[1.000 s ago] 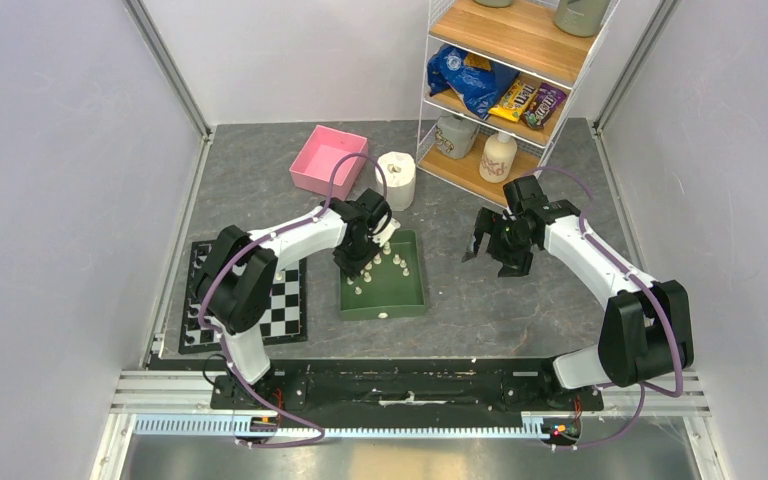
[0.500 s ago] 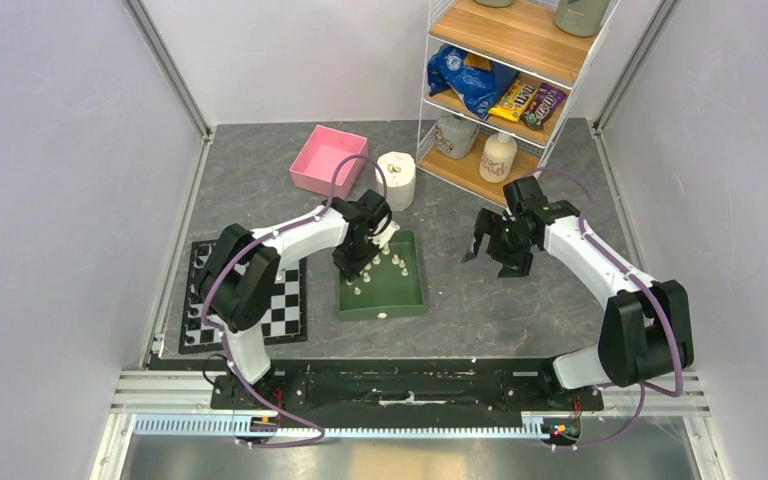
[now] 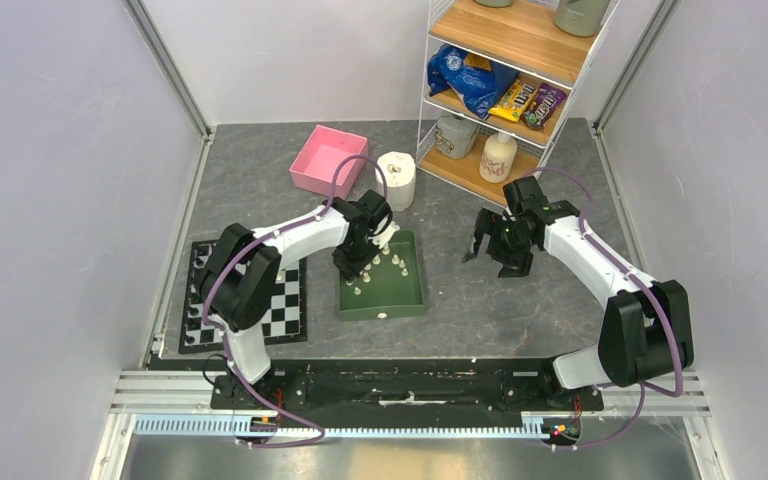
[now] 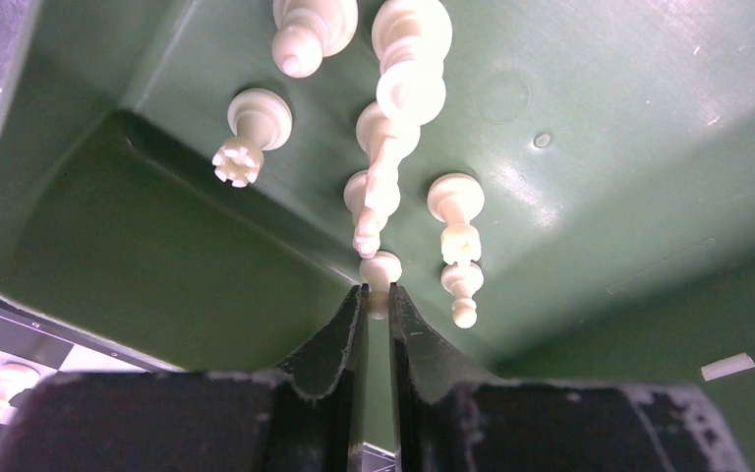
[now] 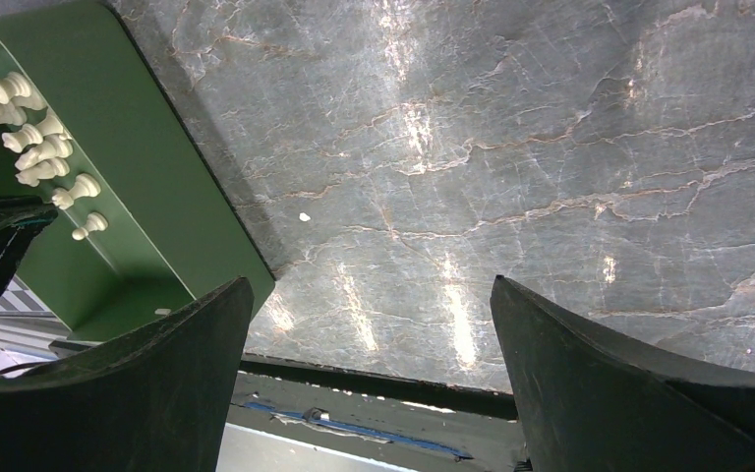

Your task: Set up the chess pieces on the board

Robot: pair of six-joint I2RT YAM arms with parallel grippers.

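Note:
Several cream-white chess pieces (image 4: 385, 147) lie in a green tray (image 3: 385, 305). My left gripper (image 4: 376, 290) reaches down into the tray's left part, shut on the narrow stem of one small chess piece (image 4: 380, 267) at its fingertips. The piece's round end sticks out beyond the tips. From above, the left gripper (image 3: 352, 268) hides that piece. The checkered board (image 3: 285, 305) lies left of the tray, partly under the left arm, with a few pieces (image 3: 192, 310) along its left edge. My right gripper (image 5: 369, 285) hangs open and empty over the grey table, right of the tray (image 5: 108, 197).
A pink box (image 3: 327, 160) and a white paper roll (image 3: 396, 180) stand behind the tray. A wire shelf (image 3: 500, 90) with snacks and bottles is at the back right. Walls close in both sides.
The left gripper has shifted very slightly inside the tray. The right arm has stayed put.

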